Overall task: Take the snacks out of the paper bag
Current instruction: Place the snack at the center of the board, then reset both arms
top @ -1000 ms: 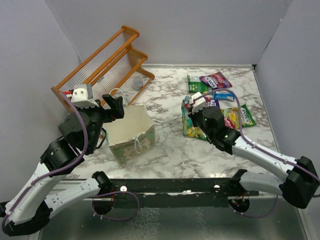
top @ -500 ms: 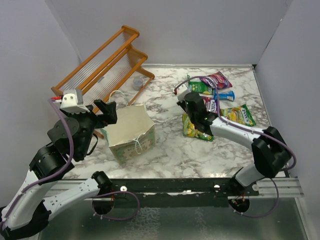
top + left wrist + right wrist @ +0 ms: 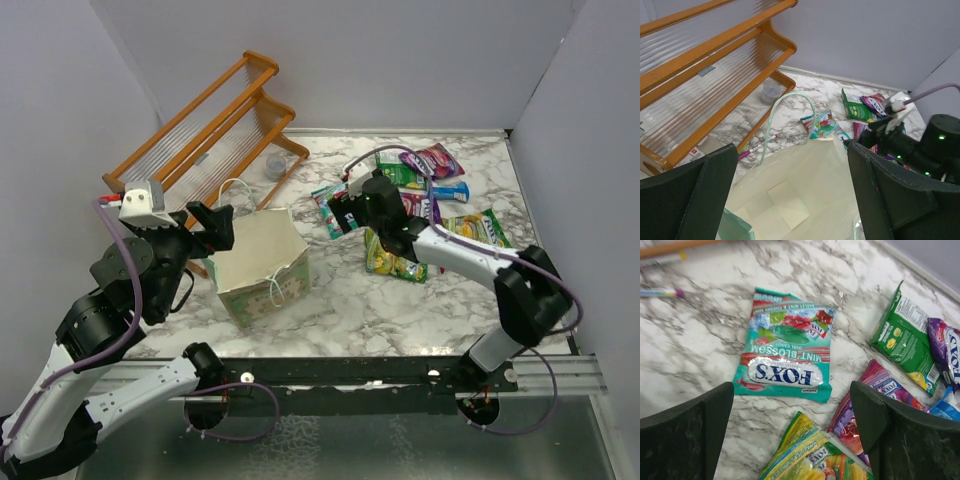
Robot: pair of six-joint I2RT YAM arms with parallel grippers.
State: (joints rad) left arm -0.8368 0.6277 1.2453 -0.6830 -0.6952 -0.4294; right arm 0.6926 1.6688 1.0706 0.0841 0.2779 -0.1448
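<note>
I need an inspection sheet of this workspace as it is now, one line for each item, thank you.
Surface: marbled table, no spill seen.
Job's things: paper bag upright and open, no packet seen inside; teal packet flat on the table; more snacks lie grouped at the right.
Clutter: orange rack, pen, small clear cup.
Grippers: left gripper open at the bag's mouth; right gripper open above the teal packet, holding nothing.
Cables: purple cable of the right arm arches above the snacks.
Surroundings: grey walls on three sides.
</note>
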